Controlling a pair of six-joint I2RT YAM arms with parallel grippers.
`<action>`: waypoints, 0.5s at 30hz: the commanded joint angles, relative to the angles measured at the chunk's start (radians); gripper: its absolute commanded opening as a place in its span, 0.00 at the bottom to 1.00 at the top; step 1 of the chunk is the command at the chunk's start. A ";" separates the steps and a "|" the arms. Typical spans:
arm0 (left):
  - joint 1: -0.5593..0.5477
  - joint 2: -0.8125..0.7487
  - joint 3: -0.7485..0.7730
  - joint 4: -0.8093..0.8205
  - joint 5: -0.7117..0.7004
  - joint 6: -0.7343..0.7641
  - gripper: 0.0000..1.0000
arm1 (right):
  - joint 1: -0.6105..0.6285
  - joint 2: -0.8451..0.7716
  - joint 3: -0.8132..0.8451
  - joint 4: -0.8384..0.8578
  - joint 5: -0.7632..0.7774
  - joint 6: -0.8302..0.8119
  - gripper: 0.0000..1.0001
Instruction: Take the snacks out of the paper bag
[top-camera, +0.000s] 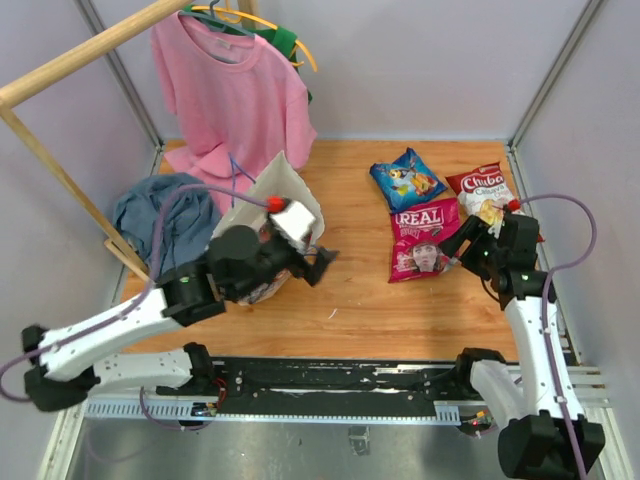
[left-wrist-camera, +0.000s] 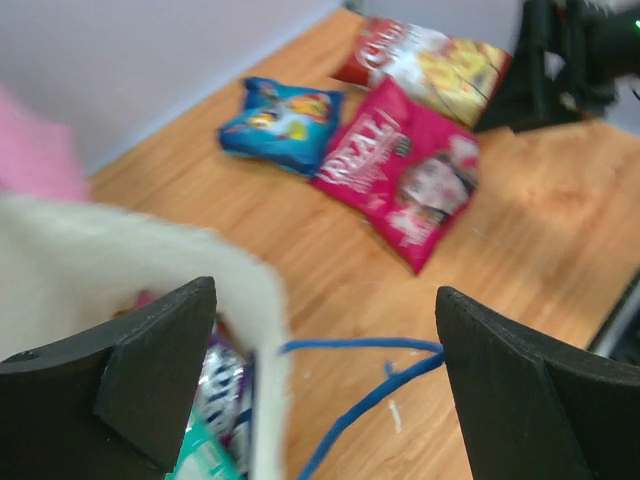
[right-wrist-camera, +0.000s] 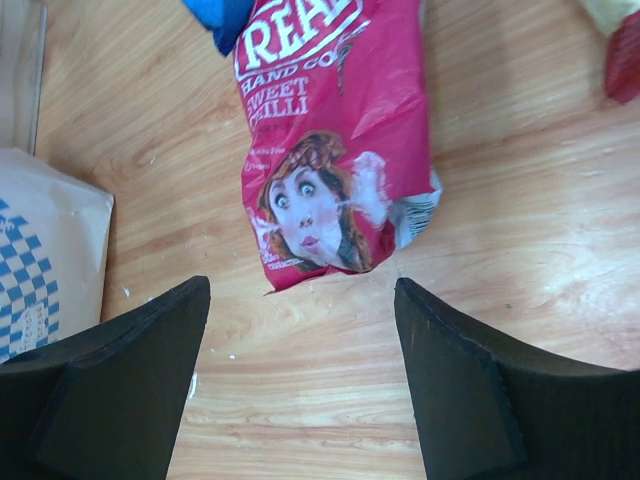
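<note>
Three snacks (top-camera: 425, 240) lie out on the surface (top-camera: 350, 290); more wait inside the paper bag (top-camera: 285, 185). The left claw (left-wrist-camera: 322, 300) and the right claw (right-wrist-camera: 300, 300) are wide and empty. I think the left one should reach inside next.

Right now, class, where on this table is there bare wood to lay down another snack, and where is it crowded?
Bare wood runs down the middle of the table, between the paper bag and the snack packets, and along the near edge in front of them. Crowded: the right rear, around those packets and the right tool.
</note>
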 joint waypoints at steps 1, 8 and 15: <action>-0.221 0.232 -0.009 0.187 -0.114 0.103 0.95 | -0.073 -0.040 0.013 -0.054 0.022 0.031 0.76; -0.314 0.561 -0.028 0.548 -0.147 0.071 0.94 | -0.233 -0.041 0.029 -0.058 -0.112 0.040 0.76; -0.312 0.882 -0.034 0.897 -0.203 0.154 0.98 | -0.240 -0.072 0.018 -0.064 -0.141 0.042 0.75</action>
